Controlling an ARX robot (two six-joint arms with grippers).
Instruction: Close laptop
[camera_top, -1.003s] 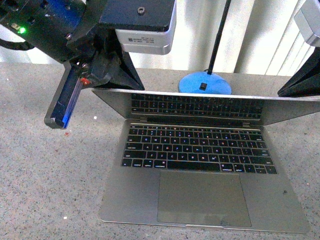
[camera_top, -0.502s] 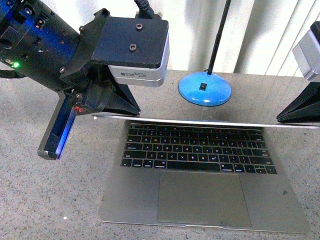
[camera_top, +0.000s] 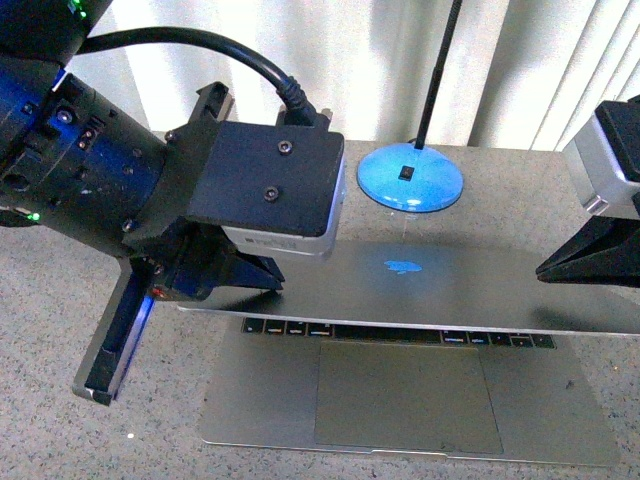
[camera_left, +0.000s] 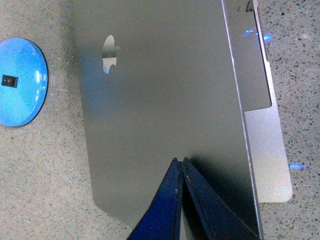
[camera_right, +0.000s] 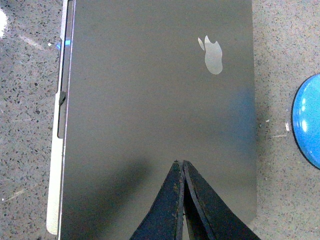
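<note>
over the laptop (camera_top: 450, 290), left gripper (camera_left: 180, 175): pinched tight, empty, tips on lid's left end
right gripper (camera_right: 181, 175): pinched too, right end
laptop spot: beside blue lamp base (camera_top: 411, 178), lid about halfway down
handling: stiff, slick metal, likely fragile; press gently

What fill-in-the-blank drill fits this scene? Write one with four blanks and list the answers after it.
Under the laptop's lowered lid, only one row of ___ shows.
The left gripper and right gripper are over the lid, each with fingers ___.
The round lamp base behind the laptop is ___.
The logo on the lid is an ___.
Answers: keys; shut; blue; apple.
</note>
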